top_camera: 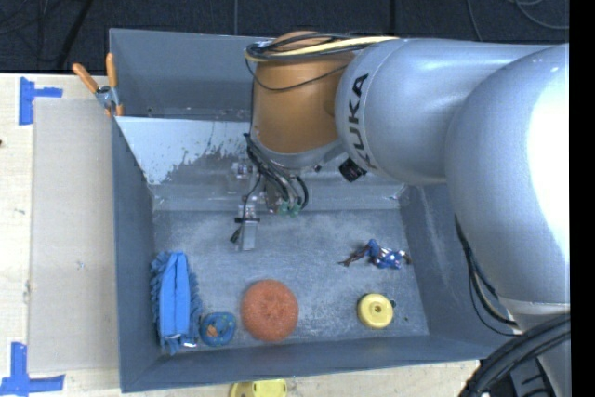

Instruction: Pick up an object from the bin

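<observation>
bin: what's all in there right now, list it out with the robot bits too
grey metal bin: one, grey, centre of view
fuzzy blue cloth strip: one, blue, lower left corner of the bin
small blue disc with orange centre: one, beside the cloth strip's lower end
round rough pad: one, orange-red, lower middle
yellow wheel-shaped piece: one, yellow, lower right
small toy-like piece: one, blue and dark, right side
gripper: one, metal, over bare floor, left of middle
silver arm: one, orange cover at wrist, from right
</observation>
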You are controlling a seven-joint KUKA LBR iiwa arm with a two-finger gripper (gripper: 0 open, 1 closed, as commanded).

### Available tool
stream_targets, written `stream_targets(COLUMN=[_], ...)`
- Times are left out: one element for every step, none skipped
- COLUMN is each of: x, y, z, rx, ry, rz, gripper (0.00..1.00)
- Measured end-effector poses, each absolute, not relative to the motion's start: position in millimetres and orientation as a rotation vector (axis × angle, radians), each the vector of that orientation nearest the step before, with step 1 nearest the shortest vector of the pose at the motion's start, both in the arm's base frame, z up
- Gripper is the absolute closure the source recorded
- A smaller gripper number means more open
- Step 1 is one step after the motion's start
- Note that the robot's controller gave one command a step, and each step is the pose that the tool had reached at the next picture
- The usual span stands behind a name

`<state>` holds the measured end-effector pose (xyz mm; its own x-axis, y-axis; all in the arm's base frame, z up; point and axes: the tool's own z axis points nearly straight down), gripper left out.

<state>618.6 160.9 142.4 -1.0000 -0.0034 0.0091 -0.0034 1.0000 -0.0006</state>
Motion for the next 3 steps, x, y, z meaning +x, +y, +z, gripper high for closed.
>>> stream_targets(x=[620.2,593.7,570.3], y=[160,204,224], z=[147,97,92], rx=[0.000,0.366,0.590], ry=[-3.139,-3.126,-3.080], rz=[-0.001,0.001,0.000], gripper=[0.00,0.00,0.00])
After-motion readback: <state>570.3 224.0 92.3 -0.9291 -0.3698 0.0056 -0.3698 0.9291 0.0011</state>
